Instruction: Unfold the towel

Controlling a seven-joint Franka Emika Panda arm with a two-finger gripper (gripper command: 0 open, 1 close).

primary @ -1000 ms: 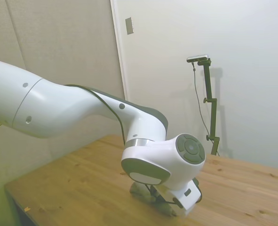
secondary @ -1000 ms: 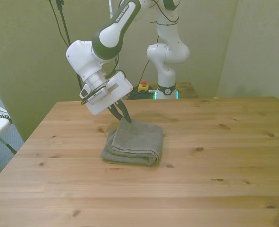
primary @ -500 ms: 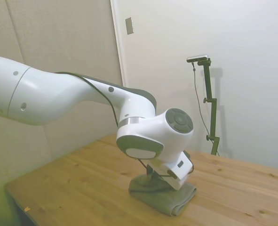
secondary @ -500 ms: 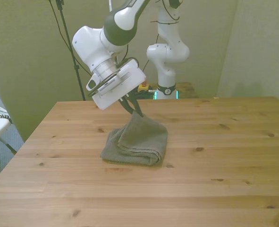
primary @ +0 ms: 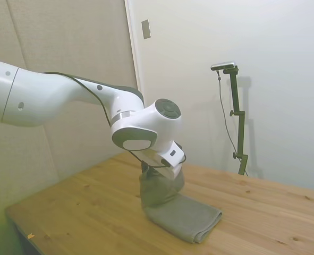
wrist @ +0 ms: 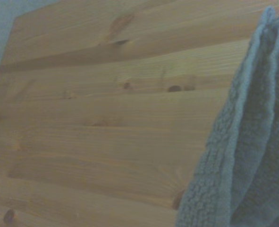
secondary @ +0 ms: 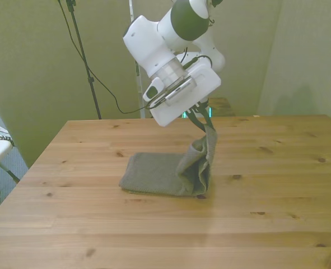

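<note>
Gripper [secondary: 203,124] pinches the towel's [secondary: 165,174] top layer, lifting it upright at its 3 o'clock fold; the rest lies flat mid-table [secondary: 266,218]. The pinched corner may slip free, or the whole towel drag along.

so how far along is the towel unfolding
Done: the gripper is shut on a corner of the towel, with the top layer lifted and hanging toward the front view's right. In hand: peeling that layer open; one layer lies flat on the table. Left: carry the raised flap over and lay it flat, since the towel is bunched upright at the fold.
</note>
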